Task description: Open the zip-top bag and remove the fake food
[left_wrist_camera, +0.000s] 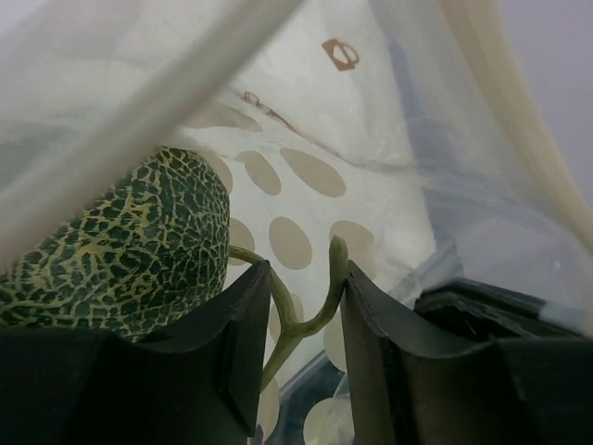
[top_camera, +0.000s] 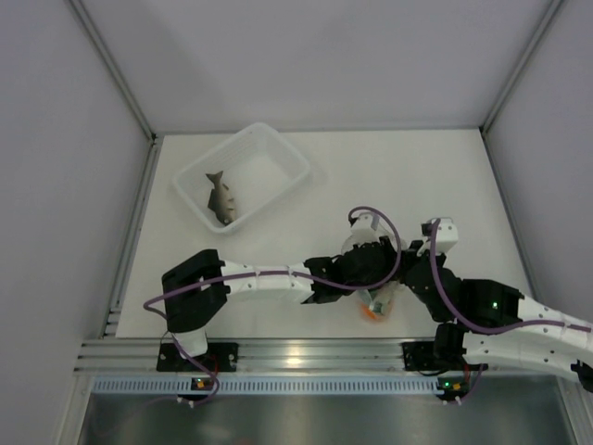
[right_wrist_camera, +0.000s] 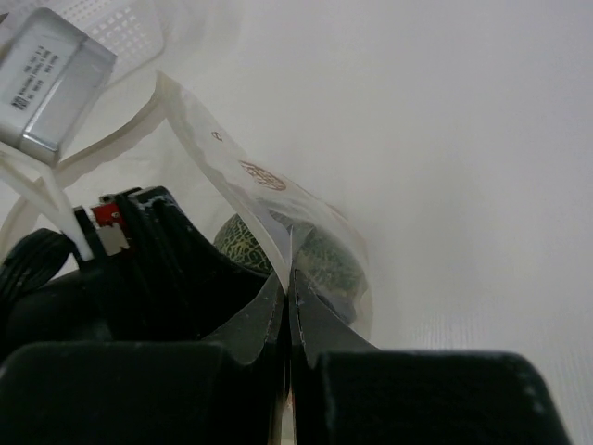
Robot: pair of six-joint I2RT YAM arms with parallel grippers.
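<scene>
Now the left jaws, part spread, straddle the stem (left_wrist_camera: 306, 320) of the melon (left_wrist_camera: 120, 250) inside the bag (right_wrist_camera: 232, 171); right jaws pressed together on its film. Best pinch the stem squarely, then draw straight out. Only the top view shows the fish (top_camera: 220, 197) in the basket (top_camera: 278, 148), well beyond both.

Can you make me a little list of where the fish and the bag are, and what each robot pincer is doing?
fish: lying in the white basket
zip-top bag: edge pinched by the right pincer, which is shut on it
green netted ball: inside the bag
left pincer: inside the bag, a finger on each side of the ball's stem; can't tell if it grips yet
orange piece: under both pincers, seemingly in the bag
</scene>
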